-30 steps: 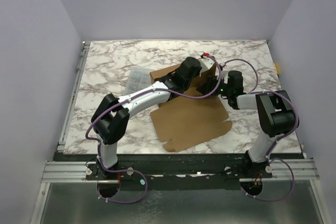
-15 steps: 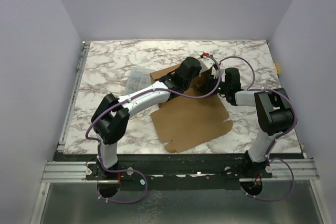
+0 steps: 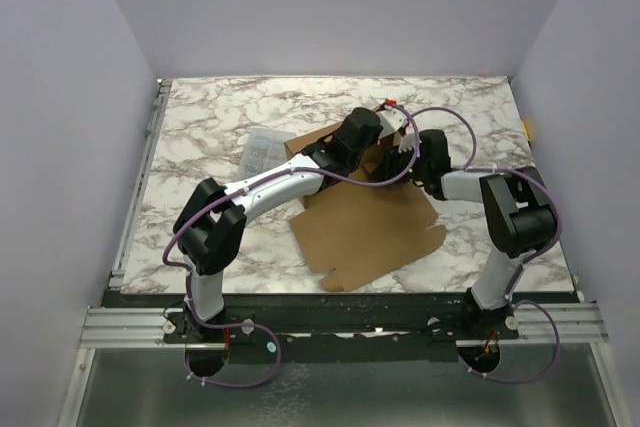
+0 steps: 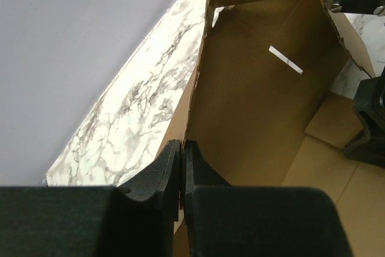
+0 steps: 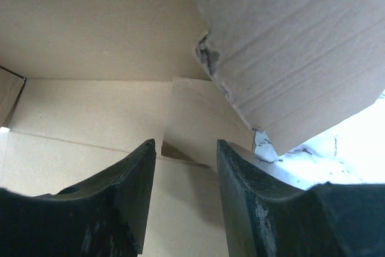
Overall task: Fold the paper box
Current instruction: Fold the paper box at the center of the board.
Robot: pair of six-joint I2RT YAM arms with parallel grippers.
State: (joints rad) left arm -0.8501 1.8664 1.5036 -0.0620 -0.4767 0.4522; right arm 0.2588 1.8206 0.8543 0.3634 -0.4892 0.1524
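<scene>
Flat panel of the paper box [image 3: 365, 222] lies mid-worktop [image 3: 220, 122], nearest the arm bases; its far wall stands raised. The left fingers [image 4: 170, 170] are closed, pinching that wall's edge. The right fingers [image 5: 129, 179] are apart, holding nothing, facing an inner flap. A clear case [image 3: 262, 150] sits just left of the wall.

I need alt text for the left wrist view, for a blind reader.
The left hand is shut on the edge of an upright flap of the plain brown cardboard paper box. A white marbled table lies beside it.
</scene>
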